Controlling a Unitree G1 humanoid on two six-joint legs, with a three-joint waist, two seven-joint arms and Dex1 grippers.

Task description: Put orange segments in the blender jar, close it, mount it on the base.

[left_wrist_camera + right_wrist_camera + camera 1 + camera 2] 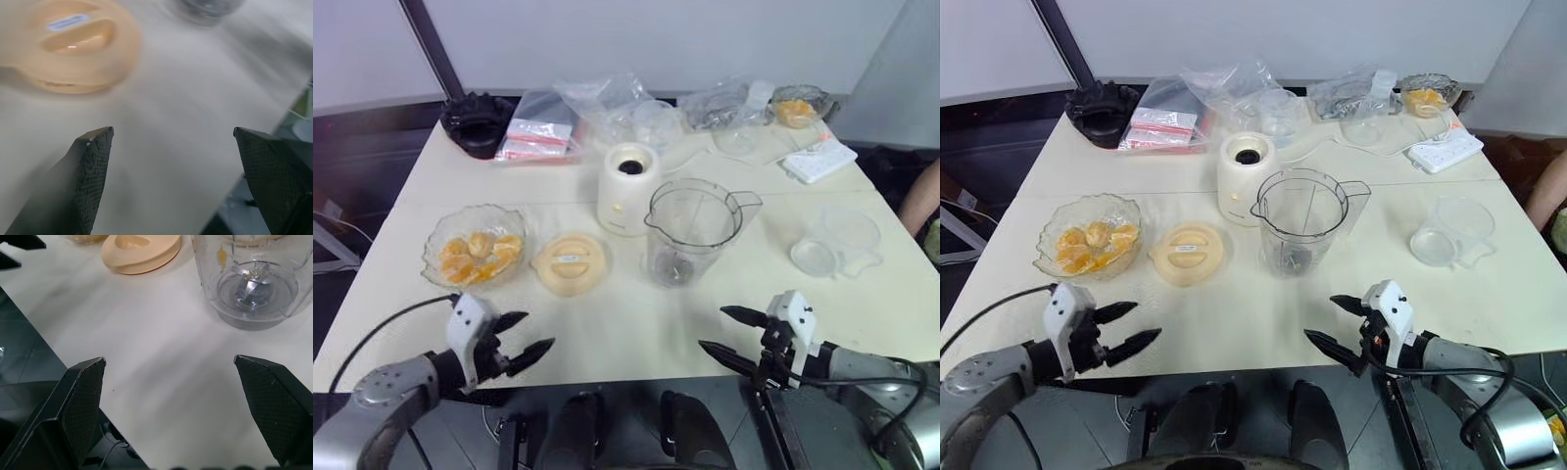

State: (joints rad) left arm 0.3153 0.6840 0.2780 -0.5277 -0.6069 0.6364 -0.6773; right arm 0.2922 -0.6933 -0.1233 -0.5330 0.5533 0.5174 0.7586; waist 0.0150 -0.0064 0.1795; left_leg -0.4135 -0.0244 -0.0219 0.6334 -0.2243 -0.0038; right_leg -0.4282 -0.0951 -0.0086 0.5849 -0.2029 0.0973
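We found both grippers hovering over the near edge of the bench, holding nothing. The left gripper stood at the near-left part with its two black fingers spread wide apart, just short of the glass bowl. The right gripper stood at the near-right part, fingers likewise wide apart and pointed toward the middle of the bench.

The orange segments lay heaped in the scalloped glass bowl toward the left edge. Just beside the bowl, nearer the middle, the round peach lid lay flat on the bench. The blender jar stood upright at the centre, uncovered, its spout toward the left edge and handle toward the right edge; the right wrist view showed the blade hub at its bottom and no fruit that we could make out inside. The base stood upright immediately behind and to the left of the jar, its dark socket facing up; we could not tell whether the two touched.

Toward the right edge sat a smaller clear cup. Along the far edge we noted a black ridged object at the left corner, plastic bags, a white power strip and a second bowl of fruit near the right corner.
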